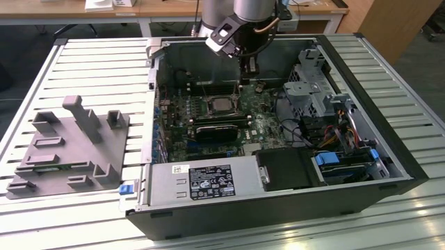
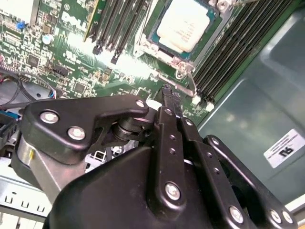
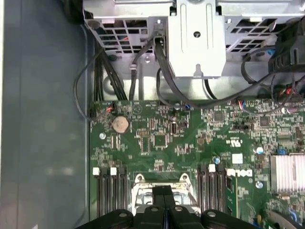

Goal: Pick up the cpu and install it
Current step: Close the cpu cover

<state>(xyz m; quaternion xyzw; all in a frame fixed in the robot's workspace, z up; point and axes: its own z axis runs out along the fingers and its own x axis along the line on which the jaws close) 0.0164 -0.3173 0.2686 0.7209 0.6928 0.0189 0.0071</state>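
The gripper [image 1: 248,73] is hanging inside the open computer case [image 1: 278,208] in the upper centre of the exterior view. In both wrist views its black fingers [image 2: 167,102] are pressing flat against each other, with the jaws together and nothing between them [image 3: 163,193]. The fingertips are pointing down at the green motherboard [image 1: 268,125], just beside the socket [image 2: 151,50].

The cpu [image 1: 221,105] is lying flat inside the socket's metal frame, near the middle of the exterior view and directly below the gripper in the frame. In the second wrist view its pale silver top [image 2: 183,24] is facing up, fully exposed and apart from the fingertips. Dark memory slots [image 2: 224,52] are running along both sides of the socket.

The case is resting on a slatted metal table [image 1: 90,62]. A grey plastic block with upright posts [image 1: 70,151] is standing on the table at the exterior view's left, well apart from the case.
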